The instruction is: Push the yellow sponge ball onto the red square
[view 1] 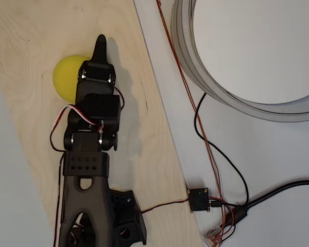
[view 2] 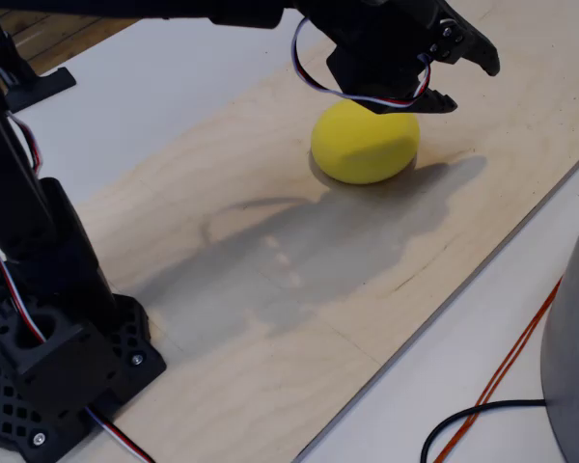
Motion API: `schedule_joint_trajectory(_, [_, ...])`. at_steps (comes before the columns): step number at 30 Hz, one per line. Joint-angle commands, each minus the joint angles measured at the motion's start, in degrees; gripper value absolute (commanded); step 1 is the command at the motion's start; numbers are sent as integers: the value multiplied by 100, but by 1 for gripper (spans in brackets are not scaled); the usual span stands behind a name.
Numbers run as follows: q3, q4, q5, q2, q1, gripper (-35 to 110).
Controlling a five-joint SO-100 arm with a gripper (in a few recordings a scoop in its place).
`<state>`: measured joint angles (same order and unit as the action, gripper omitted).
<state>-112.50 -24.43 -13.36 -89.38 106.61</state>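
While the yellow sponge ball (view 2: 365,142) sits on the pale wooden board (view 2: 270,280), I see my tool (view 2: 458,82) hanging directly over its upper right side in the fixed view, touching or nearly so. Its fingers look close together, with only a narrow gap and nothing held. From overhead the ball (view 1: 68,77) peeks out left of the black arm (view 1: 90,154). Cables (view 1: 216,170) trail across the white worktop (view 1: 278,154) beside the board
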Motion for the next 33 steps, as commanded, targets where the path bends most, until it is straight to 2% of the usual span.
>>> schedule_joint_trajectory(1, [70, -185, 18, -721, -176, 18])
schedule_joint_trajectory(7, [44, -97, 158, -1389, -624, 18])
schedule_joint_trajectory(10, [44, 466, 747, -1696, -940, 18])
schedule_joint_trajectory(18, [44, 1705, 826, -1951, -1160, 18])
schedule_joint_trajectory(20, [26, 1942, 1028, -2004, -1204, 21])
schedule_joint_trajectory(23, [9, 2188, 1301, -2057, -1283, 35])
schedule_joint_trajectory(26, [35, 2259, 1274, -2065, -1318, 41])
schedule_joint_trajectory(33, [105, 2320, 1310, -1986, -1318, 40])
